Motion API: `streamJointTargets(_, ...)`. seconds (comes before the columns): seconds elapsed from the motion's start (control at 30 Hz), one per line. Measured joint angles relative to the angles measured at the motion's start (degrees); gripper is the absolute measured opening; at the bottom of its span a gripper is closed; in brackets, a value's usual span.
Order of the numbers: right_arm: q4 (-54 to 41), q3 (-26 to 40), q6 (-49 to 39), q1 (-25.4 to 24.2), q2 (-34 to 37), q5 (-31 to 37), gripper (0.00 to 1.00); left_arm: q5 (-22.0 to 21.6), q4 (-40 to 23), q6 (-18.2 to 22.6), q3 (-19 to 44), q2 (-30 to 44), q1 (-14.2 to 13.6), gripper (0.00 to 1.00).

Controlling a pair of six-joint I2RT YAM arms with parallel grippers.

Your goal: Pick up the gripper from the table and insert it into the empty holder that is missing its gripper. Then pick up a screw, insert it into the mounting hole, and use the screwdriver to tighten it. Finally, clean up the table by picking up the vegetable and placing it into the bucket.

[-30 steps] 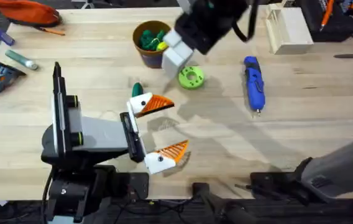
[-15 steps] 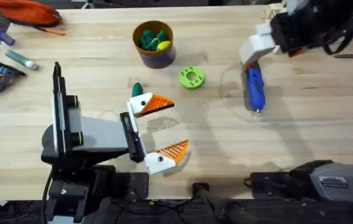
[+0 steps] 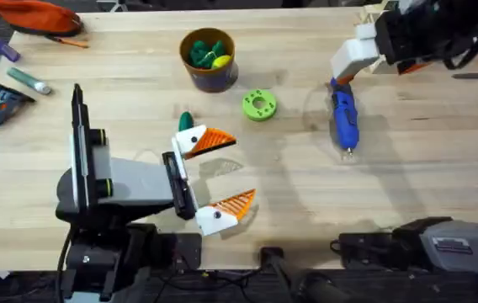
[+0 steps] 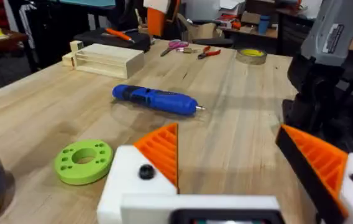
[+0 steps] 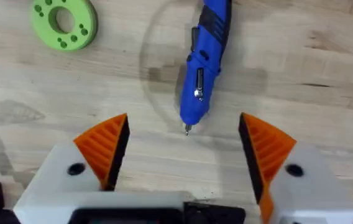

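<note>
Two arms, screwdriver step in hand by the look of it. Right gripper (image 3: 353, 57) at 1 o'clock on worktop (image 3: 306, 194), poised over dark end of screwdriver (image 3: 343, 114); fingers (image 5: 105, 146) spread wide, holding nothing, bit between them in wrist view. Left gripper (image 3: 220, 175) parked at centre, fingers wide apart, empty. Vegetable (image 3: 186, 120) just beyond it at 11 o'clock; bucket (image 3: 208, 59) at 12, green and yellow items inside. Next: descend, straddle blue body, close squarely.
</note>
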Motion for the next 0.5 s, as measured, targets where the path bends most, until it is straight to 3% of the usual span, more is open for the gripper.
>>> streamJointTargets(0.47, 0.0, 0.0, 0.0, 0.0, 0.0, 0.0, 0.994, 0.0, 0.0, 0.0, 0.0, 0.0, 0.0, 0.987)
streamJointTargets(0.5, 0.0, 0.0, 0.0, 0.0, 0.0, 0.0, 0.994, 0.0, 0.0, -0.2, 0.0, 0.0, 0.0, 0.953)
